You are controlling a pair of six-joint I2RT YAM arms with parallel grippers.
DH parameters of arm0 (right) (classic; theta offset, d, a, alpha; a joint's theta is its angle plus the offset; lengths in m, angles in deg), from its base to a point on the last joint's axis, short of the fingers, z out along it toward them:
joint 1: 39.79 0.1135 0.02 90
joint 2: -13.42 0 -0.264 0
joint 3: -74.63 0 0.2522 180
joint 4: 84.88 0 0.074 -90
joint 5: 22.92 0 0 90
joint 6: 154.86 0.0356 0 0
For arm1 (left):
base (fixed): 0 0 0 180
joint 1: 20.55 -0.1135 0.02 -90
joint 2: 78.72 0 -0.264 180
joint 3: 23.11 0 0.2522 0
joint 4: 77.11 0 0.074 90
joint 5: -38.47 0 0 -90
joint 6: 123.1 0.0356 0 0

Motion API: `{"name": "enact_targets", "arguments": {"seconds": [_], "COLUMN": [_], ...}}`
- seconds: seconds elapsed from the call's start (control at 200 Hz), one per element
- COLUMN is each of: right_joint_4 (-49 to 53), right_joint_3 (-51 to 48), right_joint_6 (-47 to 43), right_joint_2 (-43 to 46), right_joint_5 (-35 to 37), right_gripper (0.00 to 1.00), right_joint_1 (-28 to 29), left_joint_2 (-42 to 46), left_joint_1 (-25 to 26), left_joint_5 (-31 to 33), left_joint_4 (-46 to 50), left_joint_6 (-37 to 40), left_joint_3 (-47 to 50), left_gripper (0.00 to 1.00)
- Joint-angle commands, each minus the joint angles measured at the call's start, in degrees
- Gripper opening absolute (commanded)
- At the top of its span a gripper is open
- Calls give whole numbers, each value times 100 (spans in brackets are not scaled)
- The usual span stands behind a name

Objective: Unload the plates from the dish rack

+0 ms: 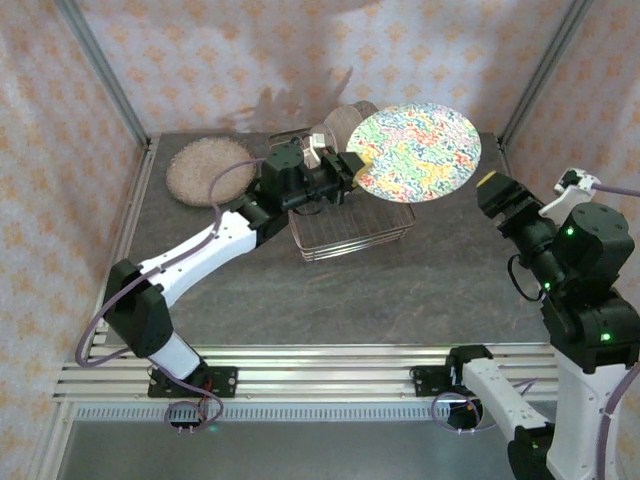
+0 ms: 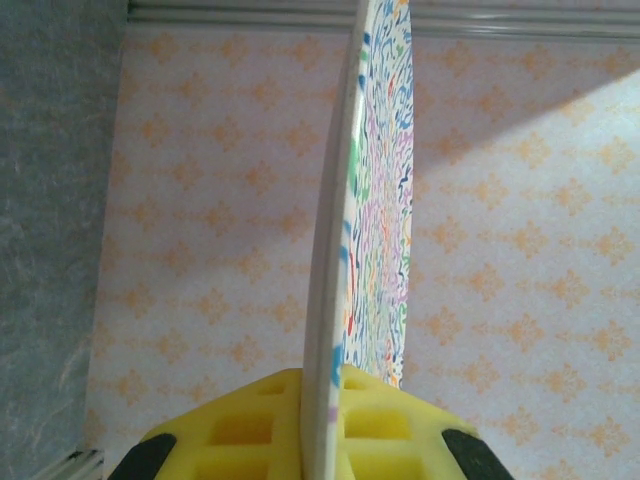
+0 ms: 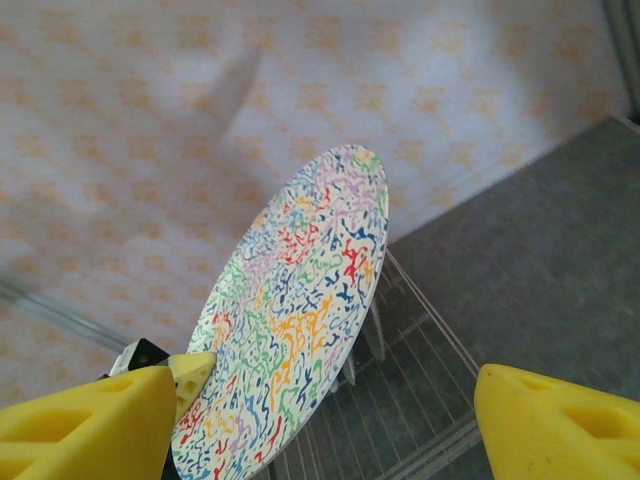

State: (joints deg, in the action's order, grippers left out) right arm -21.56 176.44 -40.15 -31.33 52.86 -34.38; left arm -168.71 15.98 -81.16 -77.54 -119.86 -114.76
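Top external: the left gripper is clamped on the nine o'clock rim of the multicolour squiggle plate. The plate hangs tilted above the dish rack, toward the rack's one o'clock corner. A second plate stands at the rack's twelve o'clock end. A brown speckled plate lies flat on the table at ten o'clock, close beside the rack. The right gripper sits near the squiggle plate's three o'clock edge.

Left wrist: the yellow pads pinch the plate's rim at six o'clock, and the plate runs edge-on up to twelve.

Right wrist: the yellow fingers stand wide apart at seven and five o'clock, holding nothing. The squiggle plate is at centre, with rack wires at six.
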Motion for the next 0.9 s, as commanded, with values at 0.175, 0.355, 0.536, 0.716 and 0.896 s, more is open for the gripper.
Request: {"name": "enact_targets", "arguments": {"seconds": [0.175,0.355,0.536,0.716,0.896], "right_joint_4": [-2507,-2354,-2513,-2839,-3201], "right_joint_3": [-844,-671,-637,-648,-605], "right_joint_6": [-1026,-1817,-2352,-2703,-2918], "right_joint_2": [-113,-498,-852,-1281,-1649], "right_joint_5": [-1249,-950,-387,-128,78], "right_gripper": [79,82,83,83,83], "right_joint_1": [57,693,1570,2351,2873], "left_joint_2": [747,1106,1533,1946,2246], "left_joint_1": [-474,-1003,-1640,-2265,-2867], "left_joint_5": [25,10,33,320,606], "left_joint_4": [32,163,163,48,-145], "left_joint_6": [417,520,616,695,744], "left_joint_3": [331,678,1234,1839,2402], "left_gripper": [0,0,0,0,0]}}
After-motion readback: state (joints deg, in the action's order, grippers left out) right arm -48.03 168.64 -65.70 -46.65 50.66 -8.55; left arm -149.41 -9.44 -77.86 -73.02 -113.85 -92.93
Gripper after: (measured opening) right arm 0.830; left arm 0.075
